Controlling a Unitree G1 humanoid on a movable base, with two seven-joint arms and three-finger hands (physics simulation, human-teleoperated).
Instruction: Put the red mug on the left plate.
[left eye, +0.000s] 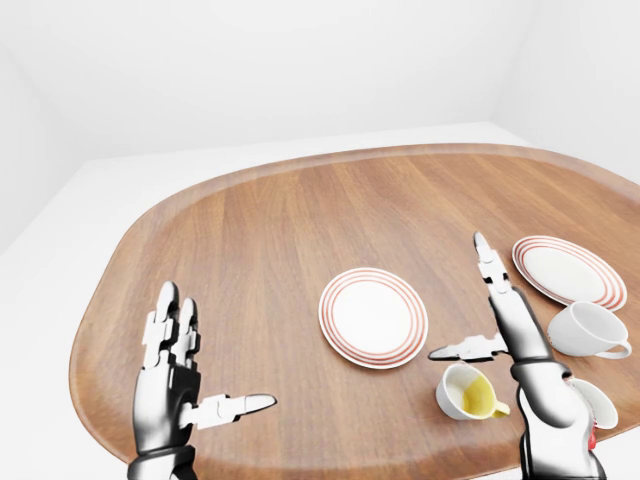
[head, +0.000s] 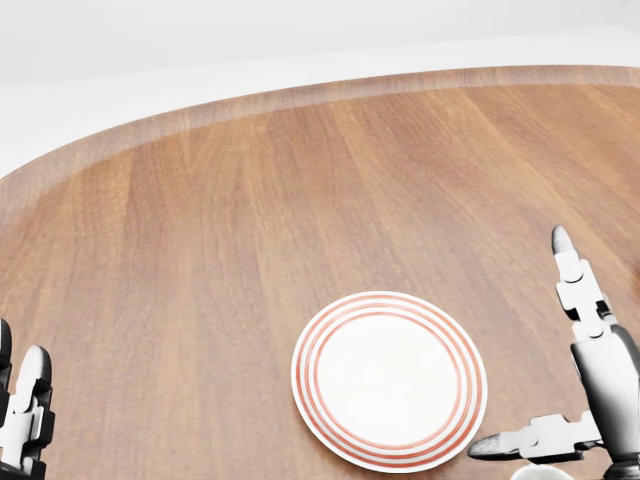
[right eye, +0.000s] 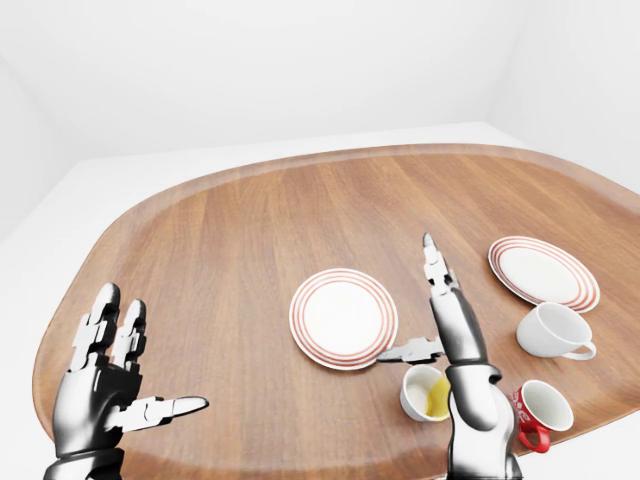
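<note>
Right-eye view: red mug (right eye: 535, 410) lies on its side near the bottom right edge of the wooden surface (right eye: 250, 230). Its long axis runs roughly left to right in this view; the red-lined mouth opens toward the left, the handle points down toward the bottom edge. The forearm of the right hand (right eye: 448, 325) stands just left of it and hides part of its mouth end, so contact there cannot be judged.

Right hand raised, fingers (right eye: 432, 258) straight and close together, thumb out to the left; it grips nothing. Left hand (right eye: 105, 385) raised near the bottom left edge of the surface, fingers apart, thumb out to the right, holding nothing.

Left plate (right eye: 343, 317), white with red rings, lies flat mid-surface, nothing on it. It is well apart from the red mug, with the right hand between them.

Yellow-lined mug (right eye: 425, 393) sits just below the left plate's lower right rim, beside the right wrist. White mug (right eye: 552, 331) lies tipped near the right edge, above the red mug. Right plate (right eye: 543, 271) lies flat near the right edge.
</note>
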